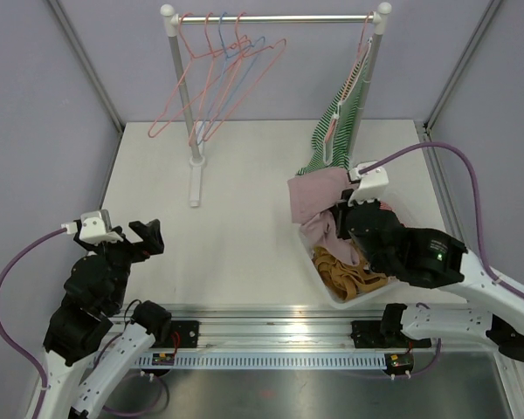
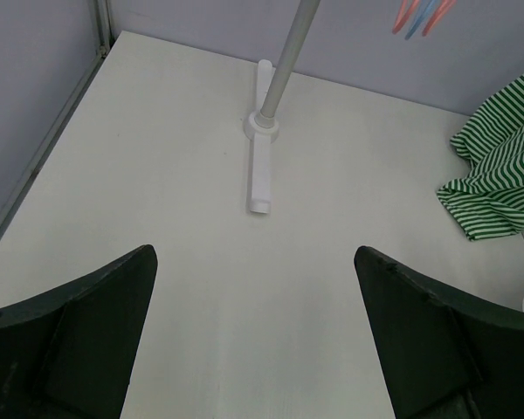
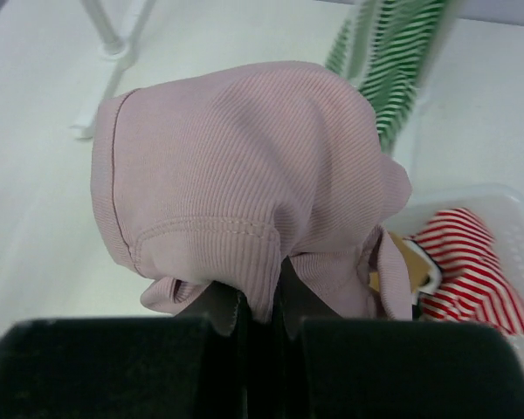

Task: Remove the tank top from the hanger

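My right claw (image 3: 262,305) is clamped shut on a fold of a pink ribbed top (image 3: 244,183), held bunched just above the far-left corner of the basket (image 1: 319,275). I take this to be the tank top. It is on no hanger, so I judge the removal done and the drop into the basket the step in hand. Next I need to carry it further over the basket, above the tan garment (image 1: 345,272) lying there, and then part the fingers.

A green striped top (image 1: 336,131) hangs on a hanger (image 1: 364,52) at the right end of the rail (image 1: 279,17). I cannot rule out that it is the one meant.

My left claw (image 2: 253,253) is raised at the near left, fingers wide apart and holding nothing.

The desk (image 1: 236,192) is plain white, with empty hangers (image 1: 218,70) at the rail's left end and lilac walls around.
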`<state>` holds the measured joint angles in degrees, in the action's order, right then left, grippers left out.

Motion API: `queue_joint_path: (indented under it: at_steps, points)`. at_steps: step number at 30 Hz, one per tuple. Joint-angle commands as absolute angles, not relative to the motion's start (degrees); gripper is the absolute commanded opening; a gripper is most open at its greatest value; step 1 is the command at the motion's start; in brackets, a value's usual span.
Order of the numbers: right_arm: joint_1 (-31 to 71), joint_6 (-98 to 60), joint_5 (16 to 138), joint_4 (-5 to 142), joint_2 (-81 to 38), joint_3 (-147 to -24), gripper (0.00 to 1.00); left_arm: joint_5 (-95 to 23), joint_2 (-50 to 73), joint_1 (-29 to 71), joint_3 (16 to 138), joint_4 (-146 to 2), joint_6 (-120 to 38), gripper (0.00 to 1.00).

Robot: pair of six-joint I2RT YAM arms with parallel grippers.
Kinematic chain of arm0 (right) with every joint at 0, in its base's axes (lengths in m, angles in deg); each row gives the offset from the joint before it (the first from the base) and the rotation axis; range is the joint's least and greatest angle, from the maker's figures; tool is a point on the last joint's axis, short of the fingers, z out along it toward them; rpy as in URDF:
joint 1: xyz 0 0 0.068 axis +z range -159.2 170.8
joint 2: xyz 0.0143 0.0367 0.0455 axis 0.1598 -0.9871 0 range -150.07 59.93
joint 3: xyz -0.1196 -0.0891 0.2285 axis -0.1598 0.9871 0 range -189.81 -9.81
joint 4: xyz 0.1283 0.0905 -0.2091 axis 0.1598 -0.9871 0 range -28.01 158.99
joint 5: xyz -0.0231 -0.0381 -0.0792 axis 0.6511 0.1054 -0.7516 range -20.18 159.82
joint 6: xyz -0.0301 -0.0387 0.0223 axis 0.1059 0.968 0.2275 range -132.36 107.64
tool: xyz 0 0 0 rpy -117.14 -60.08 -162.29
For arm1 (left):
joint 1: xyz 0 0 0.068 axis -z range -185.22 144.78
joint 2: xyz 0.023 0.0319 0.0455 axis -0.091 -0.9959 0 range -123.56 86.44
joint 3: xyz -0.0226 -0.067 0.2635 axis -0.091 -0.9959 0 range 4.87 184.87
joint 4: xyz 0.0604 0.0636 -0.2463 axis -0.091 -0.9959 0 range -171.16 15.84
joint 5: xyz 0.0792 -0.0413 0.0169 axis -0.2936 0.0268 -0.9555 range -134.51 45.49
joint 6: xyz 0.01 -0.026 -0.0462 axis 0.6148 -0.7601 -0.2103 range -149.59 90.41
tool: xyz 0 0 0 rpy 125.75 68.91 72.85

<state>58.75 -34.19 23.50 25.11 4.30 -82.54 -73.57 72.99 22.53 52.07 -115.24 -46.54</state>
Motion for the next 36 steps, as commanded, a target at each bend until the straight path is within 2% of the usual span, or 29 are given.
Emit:
queue_joint_path:
  at_steps: [1,4,7,15,17,24,27,32,35,36]
  points:
    - [56.5,-40.7,13.0,12.9,6.1,-86.8,0.00,-76.2,73.4,22.4,51.6,-113.2,-47.1,0.99]
    - [52.0,-41.9,13.1,9.7,7.2,-86.7,0.00,-75.8,72.8,22.4,51.6,-113.1,-47.0,0.99]
    - [45.7,-39.8,18.7,11.8,8.2,-84.5,0.00,-75.4,72.4,22.4,51.7,-113.2,-47.0,0.99]
    - [39.1,-40.8,24.3,14.6,5.7,-79.9,0.00,-75.7,72.5,22.4,51.6,-113.2,-46.9,0.99]
    - [36.4,-40.8,28.8,15.5,5.3,-78.3,0.00,-75.8,72.2,22.4,51.6,-113.2,-46.9,0.99]
    - [31.9,-50.8,38.3,18.3,1.6,-64.3,0.00,-75.8,70.1,21.9,53.9,-113.5,-49.0,0.99]
    - [30.6,-54.5,46.7,25.0,-3.6,-56.9,0.00,-72.6,66.2,21.7,60.1,-113.4,-49.8,0.99]
    - [29.6,-58.8,49.1,28.9,-9.6,-53.4,0.00,-64.1,58.2,21.7,68.8,-112.7,-50.2,0.99]
    - [29.1,-59.5,47.5,25.4,-9.2,-54.5,0.00,-58.7,54.7,21.7,71.9,-110.9,-50.8,0.99]
    - [29.1,-59.8,46.5,23.7,-8.2,-55.9,0.13,-57.1,53.9,21.7,72.7,-110.7,-50.9,0.99]
